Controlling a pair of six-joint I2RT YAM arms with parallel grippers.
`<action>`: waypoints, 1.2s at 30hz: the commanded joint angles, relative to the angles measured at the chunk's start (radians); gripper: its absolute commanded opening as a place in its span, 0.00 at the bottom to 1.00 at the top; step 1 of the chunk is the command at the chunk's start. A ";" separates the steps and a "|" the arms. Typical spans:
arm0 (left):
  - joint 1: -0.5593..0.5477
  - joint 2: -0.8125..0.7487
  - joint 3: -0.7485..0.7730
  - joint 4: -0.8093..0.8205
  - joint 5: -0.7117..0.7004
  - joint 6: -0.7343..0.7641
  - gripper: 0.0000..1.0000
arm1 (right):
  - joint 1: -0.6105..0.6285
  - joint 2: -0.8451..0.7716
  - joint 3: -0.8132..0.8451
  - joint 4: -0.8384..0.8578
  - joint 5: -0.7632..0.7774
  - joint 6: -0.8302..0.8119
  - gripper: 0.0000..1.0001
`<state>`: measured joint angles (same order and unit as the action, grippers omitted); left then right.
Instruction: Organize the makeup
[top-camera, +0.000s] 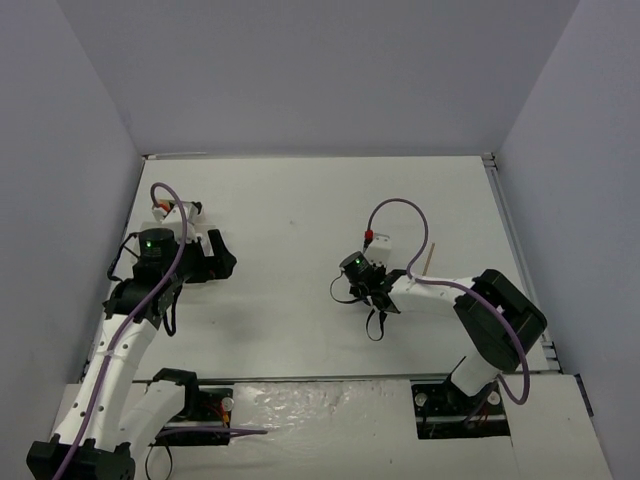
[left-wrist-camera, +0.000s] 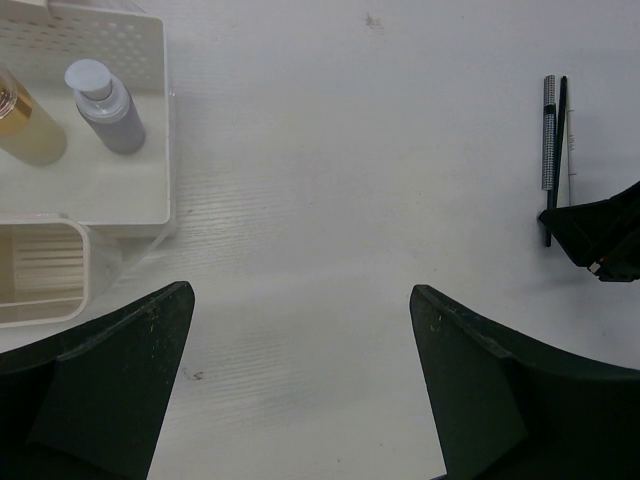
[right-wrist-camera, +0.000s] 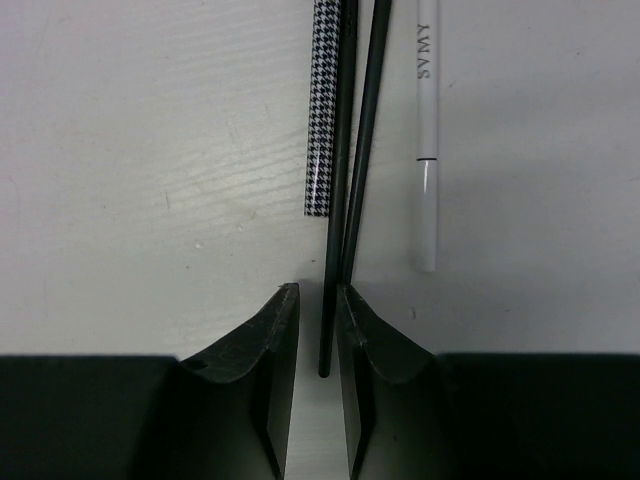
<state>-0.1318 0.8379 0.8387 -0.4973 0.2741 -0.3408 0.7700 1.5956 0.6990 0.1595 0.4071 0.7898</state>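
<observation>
**A:** Checking the big pieces first: what is sitting in the white tray (left-wrist-camera: 120, 190), over at ten o'clock in the left wrist view?

**B:** Two bottles are resting in one compartment, a grey bottle (left-wrist-camera: 108, 108) and a golden bottle (left-wrist-camera: 25, 125) beside it. So I am judging the job as begun, not finished.

**A:** And what is lying loose?

**B:** Out on the table (left-wrist-camera: 350, 150), at three o'clock in that view, a cluster is waiting: a white pen (right-wrist-camera: 427, 150), a houndstooth pen (right-wrist-camera: 322, 110), and two thin black pencils (right-wrist-camera: 338, 180) between them. A tan stick (top-camera: 431, 257) is lying near the right arm (top-camera: 470, 300), at one o'clock from it in the top view.

**A:** What are the grippers doing?

**B:** The left gripper (left-wrist-camera: 300, 300) is hanging wide apart and empty. The right gripper (right-wrist-camera: 318, 290) is straddling the near end of one of the thin black pencils, its fingers (right-wrist-camera: 250, 380) standing narrow. A sliver of table is showing on one side, so I cannot tell whether they are pinching it.
</observation>
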 joint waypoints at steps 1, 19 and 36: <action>0.000 -0.013 0.029 0.044 0.018 0.014 0.87 | 0.017 0.058 0.056 -0.141 0.052 0.029 0.19; 0.000 -0.051 0.022 0.046 0.035 0.008 0.87 | 0.012 0.093 0.108 -0.293 0.045 0.041 0.00; -0.039 -0.035 0.021 0.128 0.176 -0.205 0.88 | 0.136 -0.251 0.094 -0.263 0.113 -0.050 0.00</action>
<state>-0.1427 0.7941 0.8386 -0.4770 0.3869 -0.4489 0.8340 1.4373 0.7564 -0.1240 0.4472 0.8031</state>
